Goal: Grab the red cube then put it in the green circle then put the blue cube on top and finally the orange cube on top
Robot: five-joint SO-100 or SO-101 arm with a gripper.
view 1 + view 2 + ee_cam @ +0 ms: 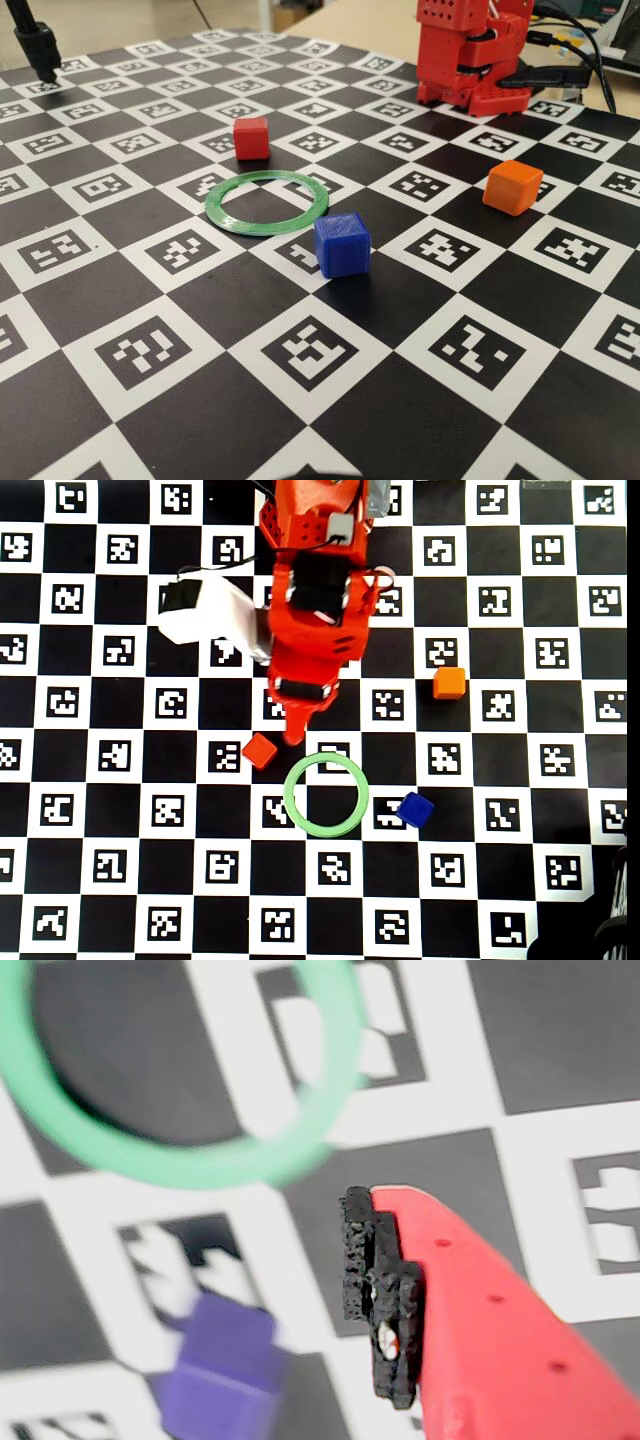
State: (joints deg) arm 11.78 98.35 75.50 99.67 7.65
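No readable text, only coded square markers on the checkered mat point(200, 400)

My arm point(312, 610) reaches out from its base at the far edge of the board toward the middle, seen from overhead, folded over itself and pointing down. My claw point(294, 735) hangs at the tip, holding nothing. In the wrist view only one red finger point(480, 1320) shows, with its rough black pad point(378, 1290), so I can't say how wide the jaws stand.
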